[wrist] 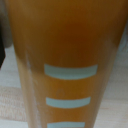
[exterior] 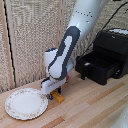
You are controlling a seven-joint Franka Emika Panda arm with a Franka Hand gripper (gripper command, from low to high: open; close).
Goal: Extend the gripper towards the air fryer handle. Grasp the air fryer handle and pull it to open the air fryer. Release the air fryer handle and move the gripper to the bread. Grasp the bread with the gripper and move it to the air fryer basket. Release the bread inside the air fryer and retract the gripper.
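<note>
The gripper [exterior: 54, 93] is low over the wooden table, right on the bread [exterior: 60, 98], a golden-yellow block that sticks out under its dark-blue fingers. In the wrist view the bread [wrist: 65, 45] fills almost the whole picture, orange-yellow with pale rectangular marks, and only a dark finger edge shows at the left. Whether the fingers press on it is unclear. The air fryer [exterior: 114, 42] stands at the exterior view's right, with its air fryer basket [exterior: 100, 64] pulled out and open on top. The air fryer handle [exterior: 79, 67] juts from the drawer front toward the arm.
A round patterned plate [exterior: 26, 103] lies on the table at the exterior view's left, close to the gripper. A woven screen forms the back wall. A black cable hangs behind the air fryer.
</note>
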